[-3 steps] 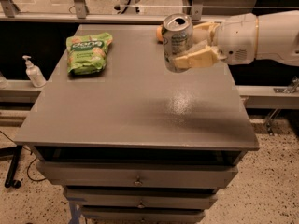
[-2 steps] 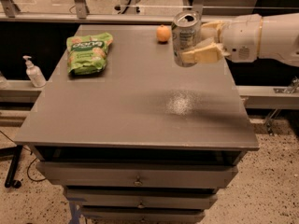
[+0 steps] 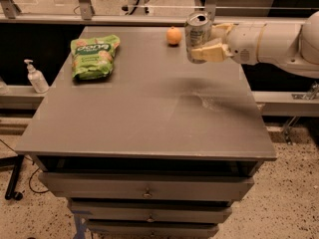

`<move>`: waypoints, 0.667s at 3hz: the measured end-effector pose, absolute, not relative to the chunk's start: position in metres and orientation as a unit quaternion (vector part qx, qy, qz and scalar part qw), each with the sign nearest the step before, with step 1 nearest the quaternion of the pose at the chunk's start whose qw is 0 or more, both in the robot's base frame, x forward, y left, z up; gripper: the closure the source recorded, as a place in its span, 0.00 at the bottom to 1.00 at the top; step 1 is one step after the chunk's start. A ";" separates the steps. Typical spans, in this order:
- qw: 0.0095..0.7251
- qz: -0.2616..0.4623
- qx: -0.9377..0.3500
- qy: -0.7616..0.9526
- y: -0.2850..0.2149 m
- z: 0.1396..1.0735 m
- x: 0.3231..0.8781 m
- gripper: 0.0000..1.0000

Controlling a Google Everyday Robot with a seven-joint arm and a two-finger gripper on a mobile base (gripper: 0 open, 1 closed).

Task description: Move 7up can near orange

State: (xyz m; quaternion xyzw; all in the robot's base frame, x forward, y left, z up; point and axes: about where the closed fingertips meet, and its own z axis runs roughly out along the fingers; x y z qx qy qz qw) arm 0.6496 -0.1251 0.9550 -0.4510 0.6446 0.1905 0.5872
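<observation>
The 7up can (image 3: 197, 35), silvery with a pull-tab top, is held upright above the far right part of the grey table (image 3: 144, 108). My gripper (image 3: 205, 44) comes in from the right on a white arm and is shut on the can, cream fingers (image 3: 212, 51) wrapped around its right side. The orange (image 3: 173, 36), small and round, sits on the table near the far edge, just left of the can and a short gap from it.
A green snack bag (image 3: 93, 55) lies at the far left of the table. A hand-sanitizer pump bottle (image 3: 36, 77) stands on a ledge left of the table. Drawers (image 3: 144, 190) sit under the tabletop. A rail runs behind the table.
My gripper has carried the can farther back and a little right, and it is now close beside the orange, which earlier was partly hidden behind it.
</observation>
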 end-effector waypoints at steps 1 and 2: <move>0.603 0.186 -0.426 0.648 -0.121 0.946 0.692 1.00; 0.620 0.188 -0.408 0.644 -0.114 0.942 0.735 1.00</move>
